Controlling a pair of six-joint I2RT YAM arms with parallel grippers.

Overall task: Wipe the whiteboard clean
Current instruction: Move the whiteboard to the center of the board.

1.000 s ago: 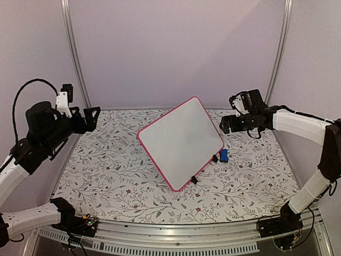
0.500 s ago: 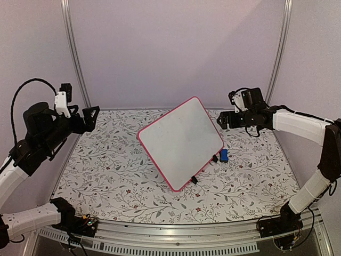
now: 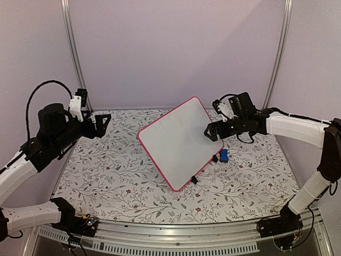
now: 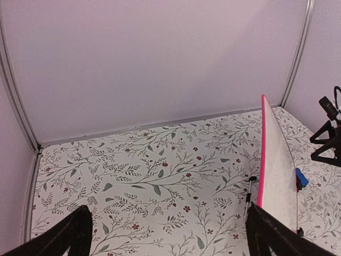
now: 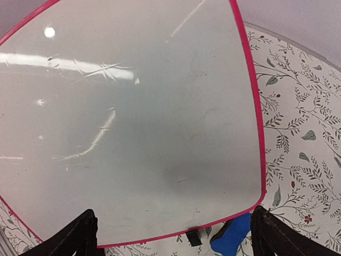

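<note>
- The left gripper (image 3: 104,118) is fully open and holds nothing. It hangs in the air well to the left of the whiteboard (image 3: 178,141), and its fingers (image 4: 69,239) are wide apart.
- The left arm is bent at the elbow and raised, with the wrist pointing towards the whiteboard's left side.
- The whiteboard stands tilted on the flowered table (image 3: 106,170), one corner up, resting on two black clip feet (image 3: 194,180) at its lower right edge. It has a pink-red frame, and its white face shows only light reflections and faint smears.
- The right gripper (image 3: 210,130) is also fully open and empty. It is close to the whiteboard's right edge and faces the board; whether it touches is not clear.
- The right arm reaches in from the right, its forearm nearly level.
- A small blue eraser (image 3: 224,156) lies on the table just beside the whiteboard's lower right edge.
</note>
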